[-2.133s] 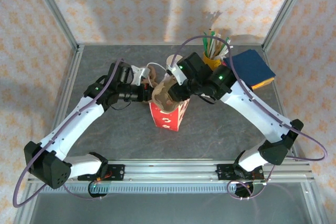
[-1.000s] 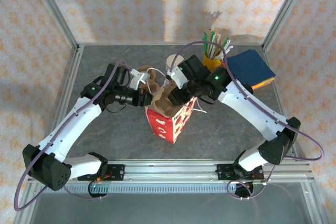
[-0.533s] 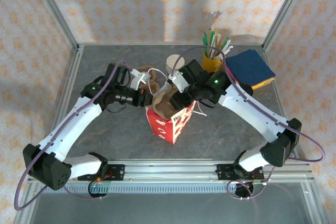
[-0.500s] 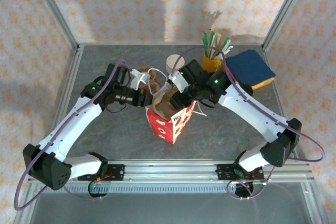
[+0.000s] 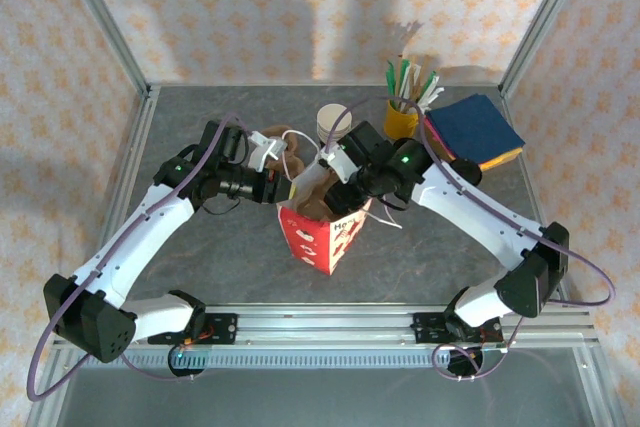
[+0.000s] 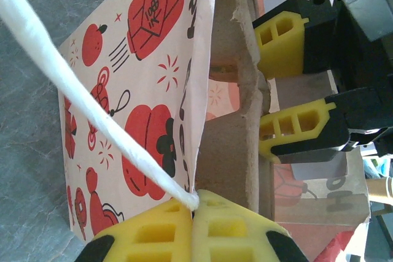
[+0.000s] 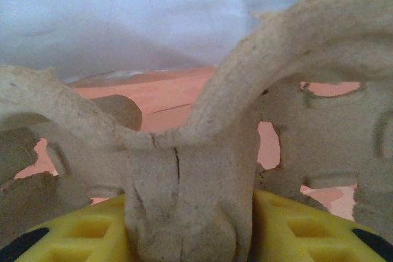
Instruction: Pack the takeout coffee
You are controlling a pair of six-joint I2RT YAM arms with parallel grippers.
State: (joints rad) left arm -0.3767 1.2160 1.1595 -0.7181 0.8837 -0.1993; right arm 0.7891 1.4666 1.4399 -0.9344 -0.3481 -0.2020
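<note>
Pale paper takeout coffee cup (image 5: 331, 121) stands upright just beyond the red-printed paper bag (image 5: 322, 232), nearer the right gripper (image 7: 187, 237), its part-open jaws clamping a brown moulded-pulp cup carrier (image 7: 184, 170) in the bag's mouth, while the closed left gripper (image 6: 193, 225) pinches the bag's left rim.

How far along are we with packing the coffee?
Done: the red bag stands open, with the left gripper shut on its rim. In hand: the right gripper grips the pulp cup carrier in the bag's mouth. Left: the takeout coffee stands on the table behind the bag, not yet packed.
</note>
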